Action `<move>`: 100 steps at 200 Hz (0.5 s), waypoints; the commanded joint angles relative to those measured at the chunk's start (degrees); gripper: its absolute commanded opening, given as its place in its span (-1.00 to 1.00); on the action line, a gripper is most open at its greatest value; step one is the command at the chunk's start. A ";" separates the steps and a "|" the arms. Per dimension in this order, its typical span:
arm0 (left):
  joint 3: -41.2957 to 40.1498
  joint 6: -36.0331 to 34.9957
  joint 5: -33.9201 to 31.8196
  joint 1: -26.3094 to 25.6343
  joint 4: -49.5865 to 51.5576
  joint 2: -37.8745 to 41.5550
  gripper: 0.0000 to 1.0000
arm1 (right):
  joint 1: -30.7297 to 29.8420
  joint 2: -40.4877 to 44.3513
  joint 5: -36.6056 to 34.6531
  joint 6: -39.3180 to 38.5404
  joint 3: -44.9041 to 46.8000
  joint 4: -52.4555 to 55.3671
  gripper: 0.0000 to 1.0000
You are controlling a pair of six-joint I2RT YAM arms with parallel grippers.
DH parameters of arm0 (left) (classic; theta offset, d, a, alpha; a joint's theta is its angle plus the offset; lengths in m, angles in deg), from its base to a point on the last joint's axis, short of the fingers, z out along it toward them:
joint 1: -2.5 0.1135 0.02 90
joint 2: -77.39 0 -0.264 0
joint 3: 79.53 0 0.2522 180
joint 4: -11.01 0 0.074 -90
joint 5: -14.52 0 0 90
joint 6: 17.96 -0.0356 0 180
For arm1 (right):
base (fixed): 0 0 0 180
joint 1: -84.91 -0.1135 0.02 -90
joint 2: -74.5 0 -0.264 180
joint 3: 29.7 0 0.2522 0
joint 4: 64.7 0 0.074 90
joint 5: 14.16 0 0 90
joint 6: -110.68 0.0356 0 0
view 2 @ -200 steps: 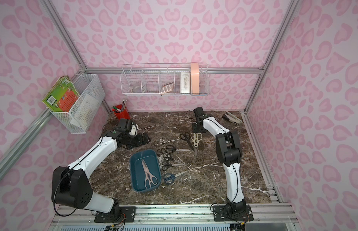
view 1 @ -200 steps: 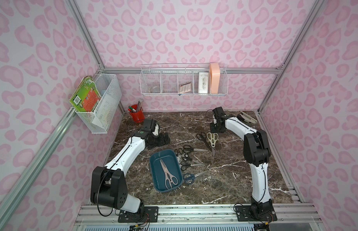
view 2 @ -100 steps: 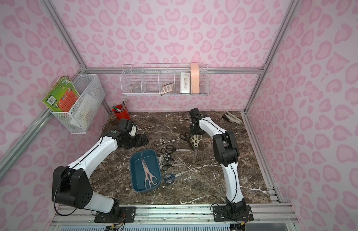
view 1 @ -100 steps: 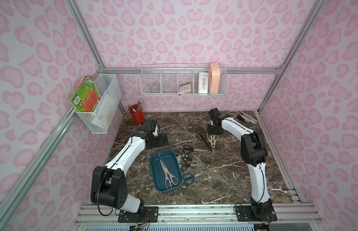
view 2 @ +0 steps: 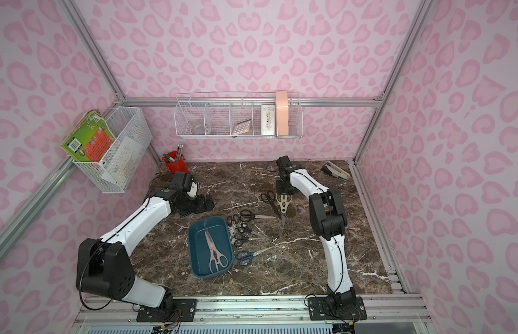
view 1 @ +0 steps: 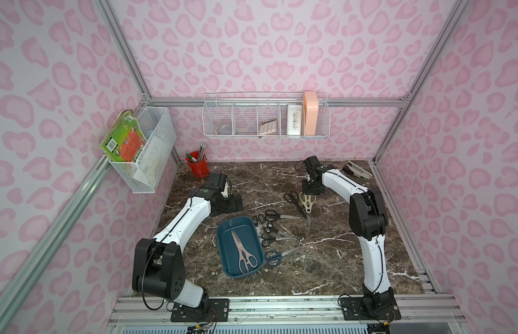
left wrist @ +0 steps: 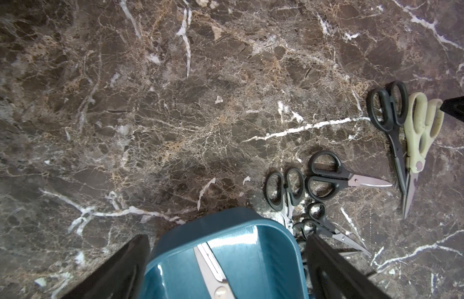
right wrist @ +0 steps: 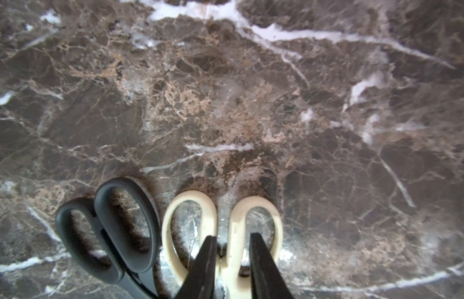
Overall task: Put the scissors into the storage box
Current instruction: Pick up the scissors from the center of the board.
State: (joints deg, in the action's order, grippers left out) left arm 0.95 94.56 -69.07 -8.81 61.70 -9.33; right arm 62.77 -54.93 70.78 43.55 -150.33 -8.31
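Right wrist, right pincer (right wrist: 232,235) low, astride cream shears (right wrist: 236,222)

The left arm (view 1: 188,219) is reaching toward 1 o'clock, the left gripper (left wrist: 225,236) holding its jaws wide. The right arm (view 1: 338,182) is bending toward 10 o'clock, the right gripper (right wrist: 232,235) pointing down, jaws narrowly parted.

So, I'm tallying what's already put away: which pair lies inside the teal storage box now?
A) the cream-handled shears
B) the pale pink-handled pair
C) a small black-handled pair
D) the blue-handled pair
B: the pale pink-handled pair lies alone in the storage box; the blue-handled pair and the cream-handled shears lie outside it.
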 commanded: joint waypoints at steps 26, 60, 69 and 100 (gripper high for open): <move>0.23 -0.64 -1.23 0.06 0.61 0.41 0.97 | -0.13 -1.25 -0.26 1.14 -0.28 1.06 -0.50; 0.00 -0.73 -1.93 0.08 0.69 0.76 0.97 | -0.11 -1.27 -0.41 0.91 0.57 0.87 -0.52; 0.27 -0.73 -2.01 0.19 0.70 0.67 0.97 | -0.13 -1.51 -0.24 1.02 0.64 0.80 -0.53; 0.26 -0.72 -1.84 0.16 0.78 0.50 0.97 | 0.02 -1.53 -0.05 1.19 0.73 0.61 -0.55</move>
State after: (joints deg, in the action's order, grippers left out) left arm 0.95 94.37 -70.40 -8.75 61.70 -9.04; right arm 62.75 -56.52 70.69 44.41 -149.67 -8.13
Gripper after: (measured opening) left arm 0.987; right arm 0.228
